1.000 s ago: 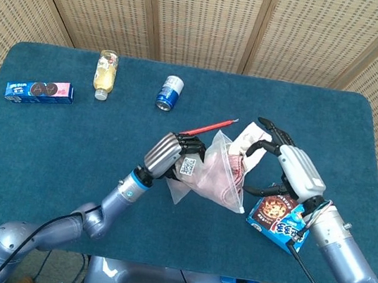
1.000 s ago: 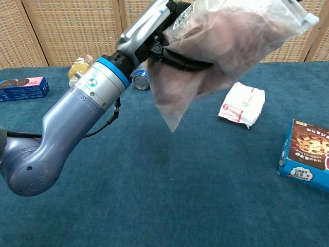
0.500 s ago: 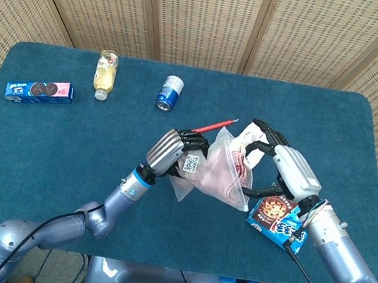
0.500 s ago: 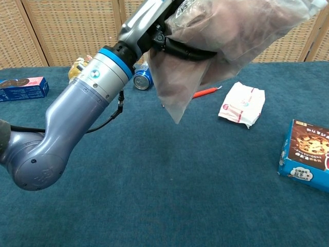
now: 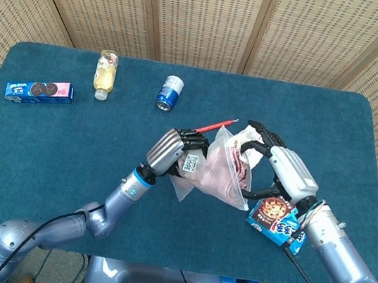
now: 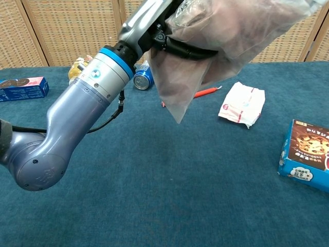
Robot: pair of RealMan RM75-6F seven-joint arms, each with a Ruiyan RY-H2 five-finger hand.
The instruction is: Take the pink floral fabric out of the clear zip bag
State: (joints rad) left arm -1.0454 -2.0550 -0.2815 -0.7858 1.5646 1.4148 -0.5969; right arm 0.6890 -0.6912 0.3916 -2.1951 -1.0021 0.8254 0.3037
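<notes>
Above the desk [image 5: 47, 135], the left hand [image 5: 171, 153] grips the bag [image 5: 216, 174] in the air, fabric [image 5: 232, 163] inside it. The right hand [image 5: 280, 171], fingers curled, reaches toward its mouth; whether it pinches fabric I cannot tell. Extraction seems barely begun.

Clear glossy plastic zip bag [image 5: 222, 168], soft pink cloth inside, matt blue felt-like table [image 5: 64, 165], woven wicker screens [image 5: 208, 16]

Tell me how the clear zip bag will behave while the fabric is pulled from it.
The clear zip bag probably flops: its free corner dangles limply below the left hand. It looks light, held aloft easily. The film may slip or drag along with the pink floral fabric.
</notes>
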